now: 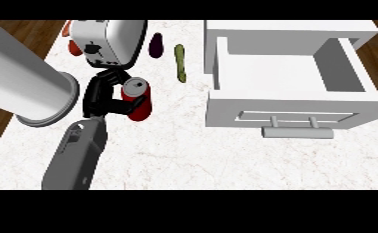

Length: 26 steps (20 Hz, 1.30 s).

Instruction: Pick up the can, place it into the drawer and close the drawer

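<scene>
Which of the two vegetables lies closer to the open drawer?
The long green one, lying right of the short dark purple one beside the toaster.

bright even light, grey shading inside drawer (266, 72)

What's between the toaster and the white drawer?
Head view: a purple vegetable and a long green vegetable lie between the toaster and drawer.
</scene>
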Motion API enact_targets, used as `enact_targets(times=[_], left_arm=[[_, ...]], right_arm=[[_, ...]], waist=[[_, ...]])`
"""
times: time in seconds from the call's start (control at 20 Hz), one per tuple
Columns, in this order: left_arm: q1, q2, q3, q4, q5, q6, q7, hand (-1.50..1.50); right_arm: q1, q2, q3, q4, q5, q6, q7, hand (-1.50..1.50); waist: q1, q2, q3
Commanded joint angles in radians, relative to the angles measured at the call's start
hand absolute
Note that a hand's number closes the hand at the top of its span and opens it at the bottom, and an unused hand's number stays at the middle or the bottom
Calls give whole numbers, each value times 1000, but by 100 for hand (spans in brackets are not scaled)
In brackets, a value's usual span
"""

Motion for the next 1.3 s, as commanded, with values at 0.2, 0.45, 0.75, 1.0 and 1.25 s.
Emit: enact_targets(times=[0.2, 0.45, 0.75, 1.0, 1.25], left_arm=[[32, -75, -177, -431, -49, 135, 304, 150], [-6, -76, -256, -608, -39, 212, 528, 150], [-221, -76, -358, -539, -48, 334, 629, 150], [-396, -76, -399, -477, -50, 417, 713, 150], [-597, -76, -356, -295, -16, 441, 719, 150]], right_arm=[[69, 11, 13, -8, 6, 38, -54, -150], [15, -7, -48, -25, -39, 17, 7, -150], [-21, 11, -2, 26, 22, 5, -36, -150], [-14, -26, -28, -49, -46, 31, 57, -150], [55, 11, 24, -18, 4, 38, -49, -150]], waist=[[-12, 3, -1], [-18, 6, -1], [-26, 10, -1], [-30, 9, -2], [-42, 12, -1]])
